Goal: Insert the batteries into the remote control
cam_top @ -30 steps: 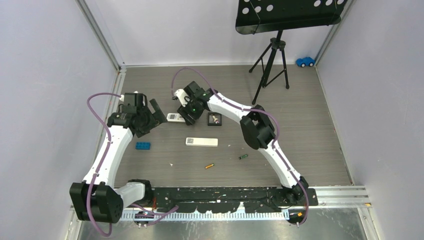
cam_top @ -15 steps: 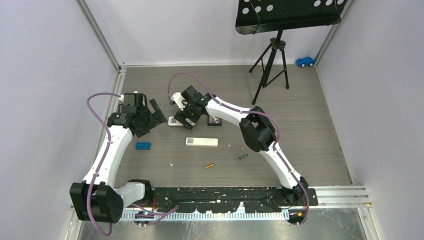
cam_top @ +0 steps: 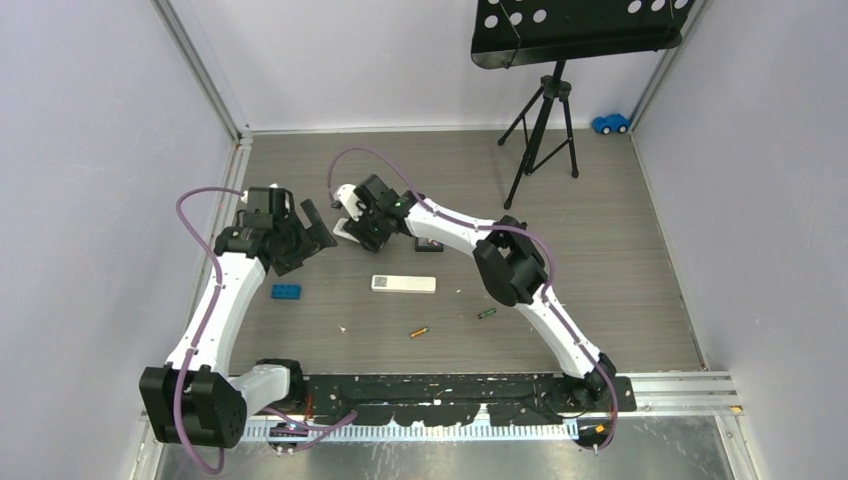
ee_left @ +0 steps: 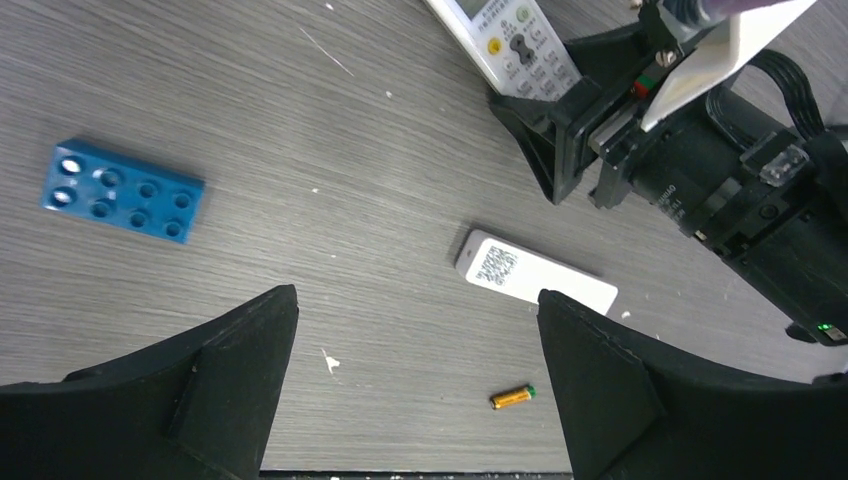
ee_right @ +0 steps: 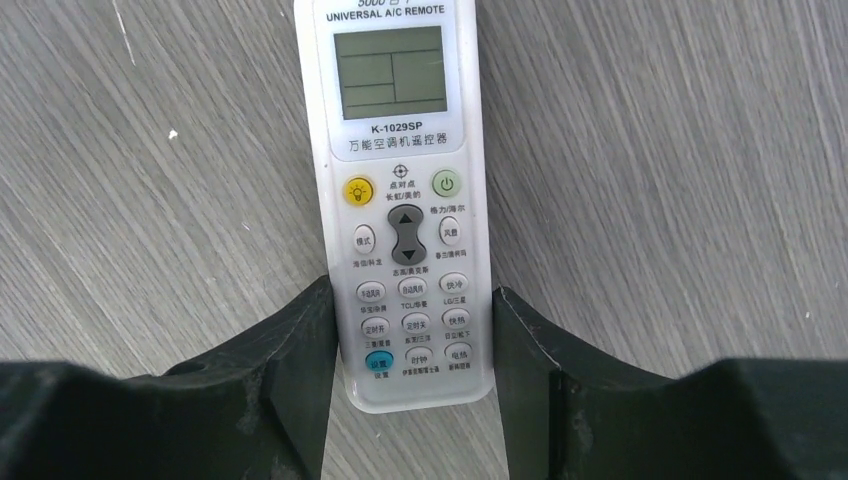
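Observation:
The remote control (ee_right: 405, 215) is white with a screen and rows of buttons, face up. My right gripper (ee_right: 412, 292) is shut on its lower end, one finger against each long edge. From above, that gripper (cam_top: 354, 230) sits at the table's back left with the remote's tip (cam_top: 341, 231) poking out. My left gripper (cam_top: 318, 228) hovers open just left of it, holding nothing (ee_left: 415, 300). An orange battery (cam_top: 419, 331) (ee_left: 513, 397) and a green-and-black battery (cam_top: 486, 313) lie loose nearer the arm bases.
A shorter white remote (cam_top: 404, 283) with a code label lies mid-table. A blue brick (cam_top: 286, 291) sits to the left, and a small black tray (cam_top: 430, 244) lies under the right arm. A music stand (cam_top: 545, 110) and blue toy car (cam_top: 610, 123) stand at the back right.
The right gripper has turned slightly but hardly shifted. The left arm has barely moved.

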Robot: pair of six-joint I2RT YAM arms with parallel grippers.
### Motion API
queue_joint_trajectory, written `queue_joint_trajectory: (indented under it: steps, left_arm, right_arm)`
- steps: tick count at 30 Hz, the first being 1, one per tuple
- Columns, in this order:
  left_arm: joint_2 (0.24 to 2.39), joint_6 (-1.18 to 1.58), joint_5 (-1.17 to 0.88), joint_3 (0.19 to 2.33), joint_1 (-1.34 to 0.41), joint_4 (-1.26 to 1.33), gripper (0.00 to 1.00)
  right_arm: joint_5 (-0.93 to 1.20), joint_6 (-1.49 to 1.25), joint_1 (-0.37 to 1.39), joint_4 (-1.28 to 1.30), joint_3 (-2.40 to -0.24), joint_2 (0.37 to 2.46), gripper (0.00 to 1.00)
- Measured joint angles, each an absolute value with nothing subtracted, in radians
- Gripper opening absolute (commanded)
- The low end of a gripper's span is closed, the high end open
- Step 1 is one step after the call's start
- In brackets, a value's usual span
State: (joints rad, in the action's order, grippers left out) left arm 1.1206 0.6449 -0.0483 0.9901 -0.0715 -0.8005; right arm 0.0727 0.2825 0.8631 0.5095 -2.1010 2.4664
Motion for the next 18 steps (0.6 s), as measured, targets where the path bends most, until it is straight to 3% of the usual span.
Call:
queue_joint_trajectory:
  steps: [7, 18]
  left_arm:
    - [1.124, 0.643, -0.236, 0.94, -0.08, -0.738, 0.59]
    - [1.314, 0.752, -0.3, 0.862, -0.362, -0.565, 0.43]
  right_arm:
    - [-0.004, 0.145, 0.852, 0.429, -1.826, 2.293, 0.3]
    - [-0.132, -0.118, 0.83, 0.335, -1.454, 1.771, 0.3]
